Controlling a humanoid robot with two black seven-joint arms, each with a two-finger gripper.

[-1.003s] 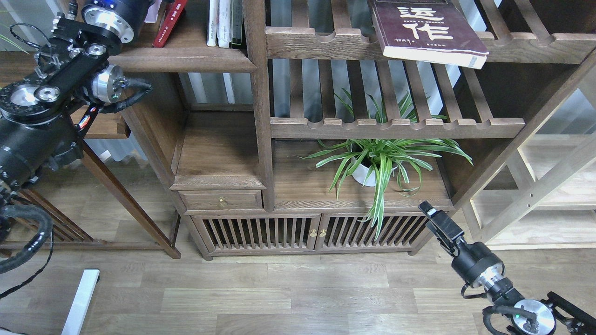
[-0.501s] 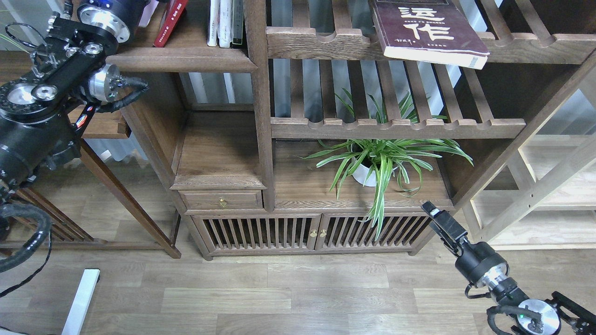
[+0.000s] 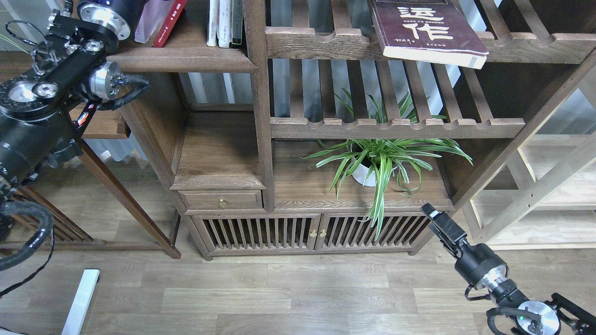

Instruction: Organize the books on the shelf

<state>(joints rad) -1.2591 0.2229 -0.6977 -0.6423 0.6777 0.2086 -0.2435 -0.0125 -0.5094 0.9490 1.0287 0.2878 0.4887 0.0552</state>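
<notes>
The solid dark-brown shelf point(image 3: 186, 58) with the moulded front edge is seen at upper left of the bookcase. Near its left end a pale lavender paperback point(image 3: 150, 21) is tilted, its top leaning right, and a red paperback point(image 3: 168, 23) is propped just beside it on the right at a similar slant; the two appear to touch, though the upper parts are cut off by the frame. Toward the shelf's right end, against the upright post, thin white-spined volumes point(image 3: 222, 23) are stood upright.

The large maroon book with white Chinese characters point(image 3: 426, 30) is laid flat on the upper slatted rack point(image 3: 326, 44), at the rack's right part, with its lower right corner overhanging the scalloped front rail (well apart from the other two paperbacks).

The left arm point(image 3: 46, 88) is raised at the shelf's left end; its far end runs out of the top of the view beside the lavender paperback, so the claw itself is not seen and its opening cannot be told.

The right gripper point(image 3: 430, 215) is held low, near the right front corner of the cabinet, pointing up and left. It is seen narrow and dark; the two fingers cannot be told apart, and nothing is seen held in it.

A potted spider plant point(image 3: 379, 163) is stood on the lower board under the slatted racks.
</notes>
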